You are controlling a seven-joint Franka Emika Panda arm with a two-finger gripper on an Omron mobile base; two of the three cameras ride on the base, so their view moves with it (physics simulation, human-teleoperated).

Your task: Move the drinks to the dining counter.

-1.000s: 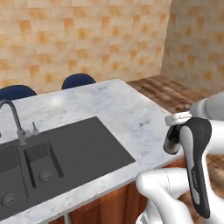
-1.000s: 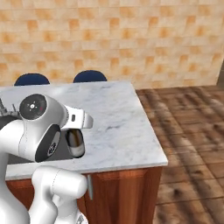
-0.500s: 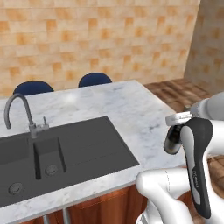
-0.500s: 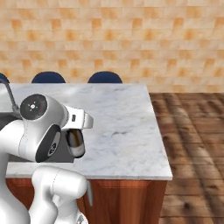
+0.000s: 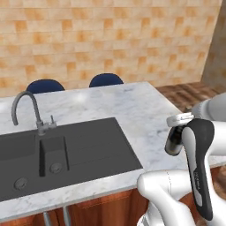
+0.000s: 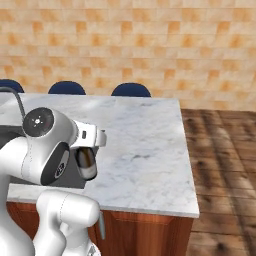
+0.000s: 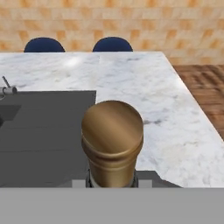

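**Bottle held above the marble island**

Marble, white-grey and veined, tops the wide dining counter (image 5: 128,106), which rests on a reddish wooden base and carries an inset black sink (image 5: 66,152) with two basins and drain holes. A thin, curved grey metal tap (image 5: 26,110) stands at the sink's far edge. Beyond the counter's far side, the rounded tops of dark blue chairs (image 5: 106,80) show against a tan and orange tiled wall (image 5: 110,39). Brown wooden flooring (image 6: 225,170) stretches away past the counter's right end.

The robot's two-finger gripper (image 7: 112,181) is clamped around a dark glass bottle (image 6: 86,163). From the hand camera, the bottle's bronze-brown rounded cap (image 7: 112,135) rises straight up between the fingers, close to the lens, with the marble top and sink spread behind it. In the right base camera the bottle hangs from the white hand, its dark brownish body seen just under the wrist and in front of the counter's near part, beside the sink's right edge. In the left base camera the same dark bottle (image 5: 173,142) appears next to the arm's dark-trimmed link, over the counter's near right corner. It is held in the air, not resting on the marble.
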